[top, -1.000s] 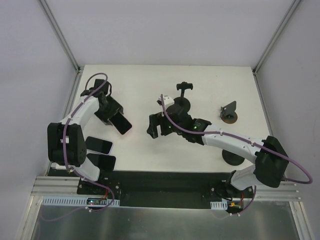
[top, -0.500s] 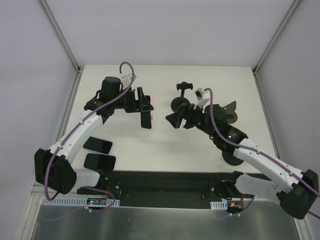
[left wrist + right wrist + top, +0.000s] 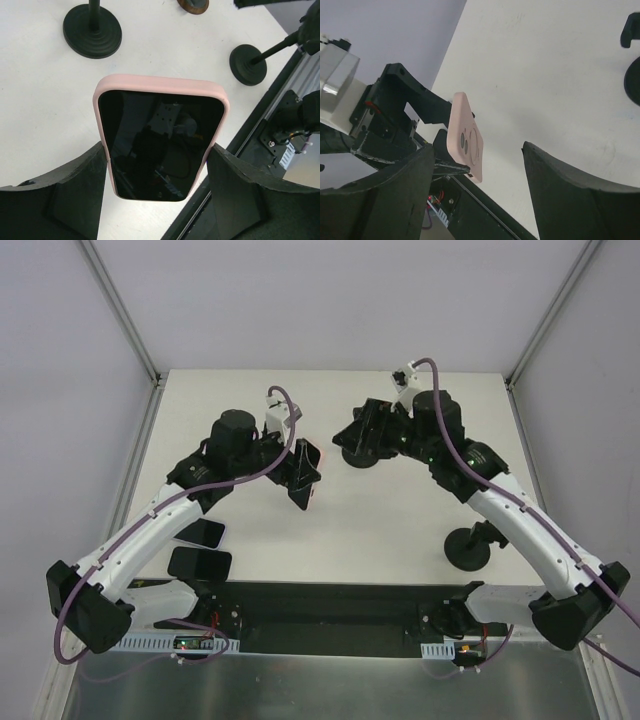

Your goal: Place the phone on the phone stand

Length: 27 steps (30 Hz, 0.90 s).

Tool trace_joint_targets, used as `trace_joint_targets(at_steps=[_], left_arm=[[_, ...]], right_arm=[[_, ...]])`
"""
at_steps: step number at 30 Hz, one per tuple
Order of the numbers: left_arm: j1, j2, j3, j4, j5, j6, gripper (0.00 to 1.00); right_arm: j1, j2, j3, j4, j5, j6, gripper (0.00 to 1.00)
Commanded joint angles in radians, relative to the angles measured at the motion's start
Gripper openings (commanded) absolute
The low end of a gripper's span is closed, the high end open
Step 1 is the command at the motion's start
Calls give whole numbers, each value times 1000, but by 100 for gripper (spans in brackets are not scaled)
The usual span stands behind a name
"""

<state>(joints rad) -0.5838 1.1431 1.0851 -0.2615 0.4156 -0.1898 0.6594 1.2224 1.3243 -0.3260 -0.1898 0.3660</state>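
LIFTED AND READY: The left arm's jaws pinch a pink-cased phone (image 3: 160, 145) by its two long edges, holding it in the air above the white tabletop (image 3: 240, 400) with the screen toward the wrist camera. The phone's long axis runs crosswise to the way the jaws point, its ends projecting to either side of their tips. The black phone stand (image 3: 92, 31) lies ahead of those jaws and to the left in the wrist view, apart from the phone, with its round base on the tabletop. The right arm's jaws stand spread and empty just beside that stand, and the phone's back faces them across the gap. The right arm looks the one to close the distance.
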Motion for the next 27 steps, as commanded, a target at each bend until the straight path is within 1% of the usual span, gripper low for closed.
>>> trace_joint_targets(at_steps=[1,4,7,10,13,14,16,17,18,19,20,21,22,23,24,25,26,27], left_arm=[[-28,-17,21,34,-64,66,0],[-44,-16,18,28,-81,78,0],[-60,-11,24,21,-89,84,0],[-83,-9,21,19,-96,104,0],[-114,-6,21,11,-135,119,0],[-117,-3,24,4,-138,125,0],[-123,1,29,-1,-146,130,0],[-123,6,30,-2,-149,130,0],[-123,9,41,-16,-150,130,0],[-123,12,50,-25,-150,130,17],[-123,14,58,-34,-152,125,29],[-123,12,65,-42,-144,119,43],[-123,7,64,-42,-137,109,65],[-122,-5,64,-42,-120,104,74],[-123,-12,59,-32,-94,104,76],[-122,-19,56,-22,-45,104,87],[-122,-28,52,-15,-9,102,88],[-122,-29,47,-7,26,102,89]], right_arm=[[39,46,24,-71,-51,7,73],[63,100,59,-100,-46,-12,71],[88,140,65,-93,-30,-12,70],[108,173,61,-82,-25,-1,66],[121,198,40,-44,-48,25,59],[127,206,32,-30,-63,33,53],[129,212,0,25,-120,57,46],[128,215,-10,44,-140,60,32],[128,215,-16,53,-163,56,24],[125,198,-19,45,-165,27,15],[115,181,-26,33,-154,11,1],[106,155,-40,24,-117,-1,1],[94,88,-66,27,-103,-12,1],[59,50,-118,37,-96,-28,1],[36,8,-150,69,-112,-38,1],[8,-73,-180,91,-137,-45,1],[-44,-114,-238,111,-161,-59,1],[-67,-153,-264,163,-231,-71,1]])
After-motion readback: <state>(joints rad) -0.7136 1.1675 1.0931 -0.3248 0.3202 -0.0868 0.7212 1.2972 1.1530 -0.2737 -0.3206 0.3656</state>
